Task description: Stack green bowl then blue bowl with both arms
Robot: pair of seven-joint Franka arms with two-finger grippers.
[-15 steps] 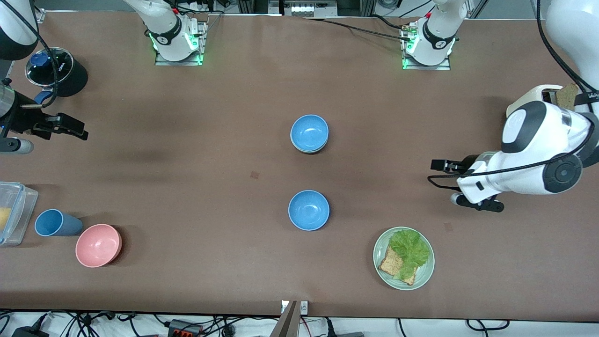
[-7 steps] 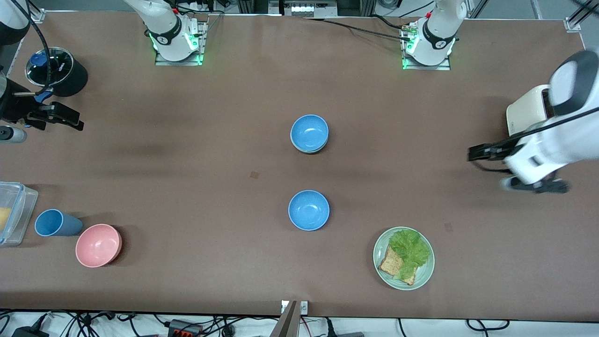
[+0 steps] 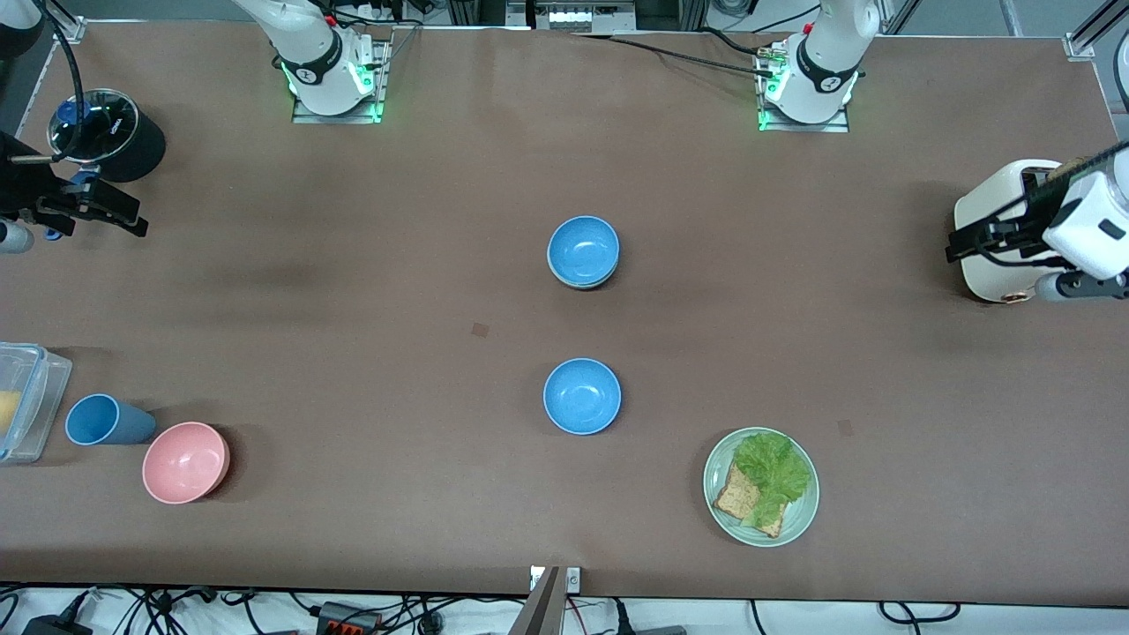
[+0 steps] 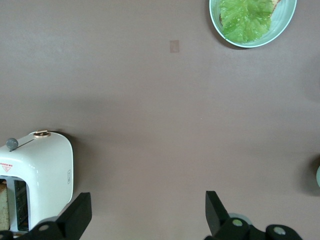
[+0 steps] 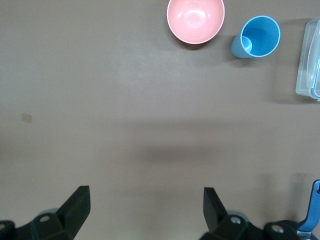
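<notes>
A blue bowl (image 3: 582,248) sits nested in the green bowl (image 3: 582,286) at the table's middle; only a thin pale rim of the green bowl shows under it. A second blue bowl (image 3: 581,396) stands alone, nearer the front camera. My left gripper (image 3: 960,240) is open and empty, up beside the white toaster (image 3: 992,265); it also shows in the left wrist view (image 4: 148,212). My right gripper (image 3: 132,220) is open and empty near the black container (image 3: 110,132); it also shows in the right wrist view (image 5: 145,202).
A pale-green plate (image 3: 798,520) with bread and lettuce lies near the front edge toward the left arm's end. A pink bowl (image 3: 185,462), a blue cup (image 3: 101,420) and a clear box (image 3: 26,401) stand at the right arm's end.
Both arms have drawn away from the middle toward the table's ends. The left gripper rose and moved to the toaster; the right gripper moved toward the black container. The bowls have not moved.
</notes>
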